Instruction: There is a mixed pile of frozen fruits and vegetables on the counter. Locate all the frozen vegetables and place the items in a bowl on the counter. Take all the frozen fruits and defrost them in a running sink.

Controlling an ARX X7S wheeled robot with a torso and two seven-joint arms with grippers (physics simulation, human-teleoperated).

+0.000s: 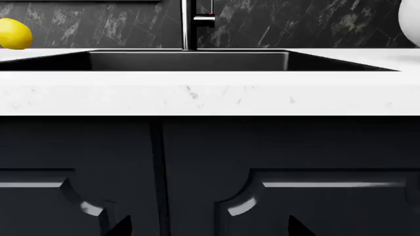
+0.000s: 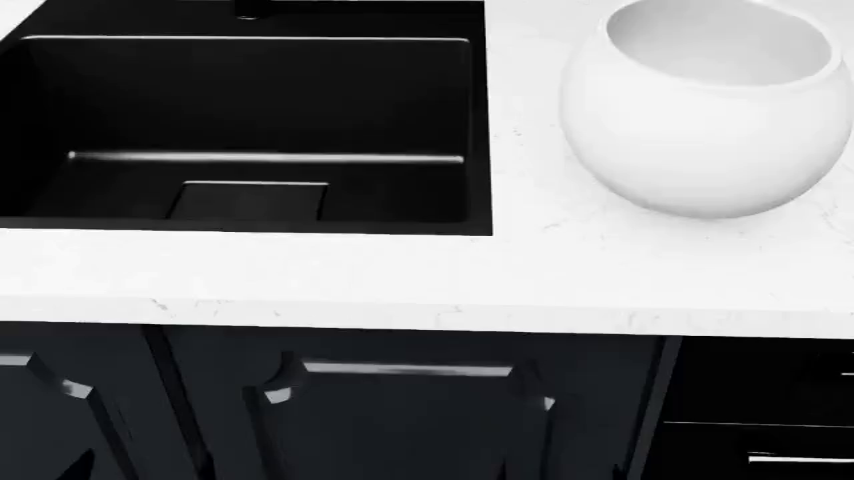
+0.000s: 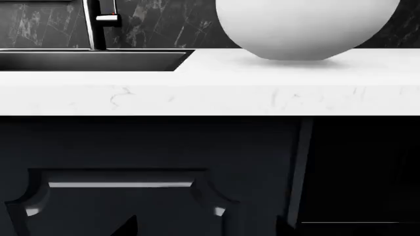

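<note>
The black sink is sunk in the white marble counter. The large white bowl stands on the counter right of it and looks empty. In the left wrist view a yellow lemon lies on the counter beside the sink, well left of the tap. My left gripper and right gripper are both open and empty, held below the counter edge facing the cabinet doors. The bowl also shows in the right wrist view. The cherry, grapes and avocado are out of view.
Dark cabinet doors with moulded panels run under the counter, with drawers at the right. A black marbled backsplash rises behind the sink. No water shows at the tap.
</note>
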